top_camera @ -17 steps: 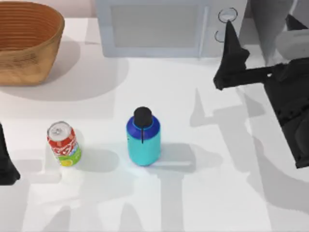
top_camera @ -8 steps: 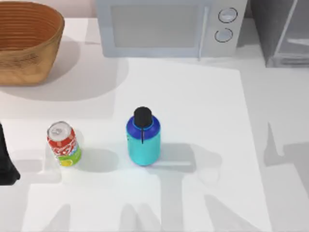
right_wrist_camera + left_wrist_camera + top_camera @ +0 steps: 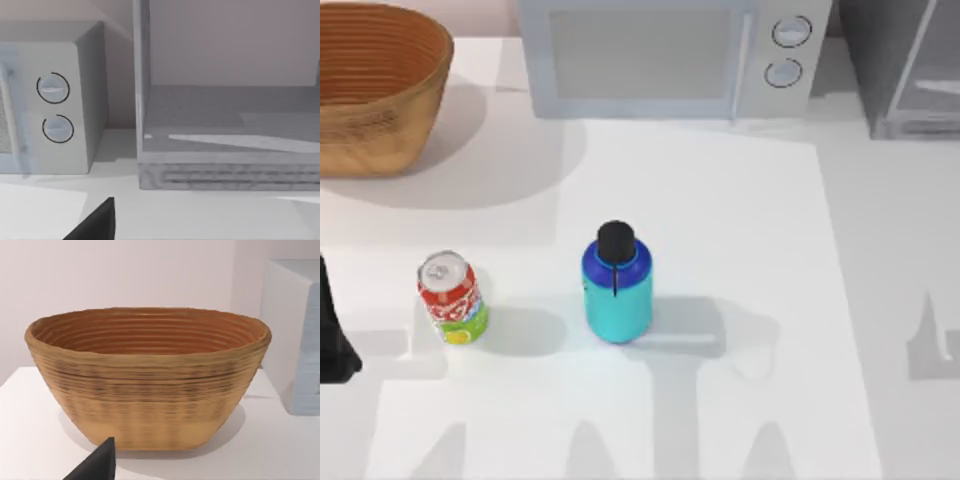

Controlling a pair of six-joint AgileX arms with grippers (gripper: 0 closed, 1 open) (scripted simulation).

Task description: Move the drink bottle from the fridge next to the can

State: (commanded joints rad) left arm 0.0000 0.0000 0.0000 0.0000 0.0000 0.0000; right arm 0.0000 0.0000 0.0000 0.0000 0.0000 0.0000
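Note:
The teal drink bottle (image 3: 617, 288) with its black cap stands upright on the white table, near the middle front. The red and white can (image 3: 451, 297) stands upright to the bottle's left, with a gap of roughly one bottle width between them. The grey fridge (image 3: 900, 65) sits at the back right; in the right wrist view its cavity (image 3: 230, 125) faces the camera with nothing on its floor. My left gripper (image 3: 332, 335) is parked at the table's left edge, left of the can. A dark tip of my right gripper (image 3: 95, 222) points toward the fridge and holds nothing that I can see.
A woven basket (image 3: 375, 85) stands at the back left, also close up in the left wrist view (image 3: 150, 375). A light grey microwave (image 3: 660, 55) with two knobs sits at the back centre, beside the fridge. Arm shadows lie across the front and right of the table.
My right arm, at the back right beside the fridge a second ago, has pulled away to the right, out of the top view. Bottle, can and left arm have not moved.

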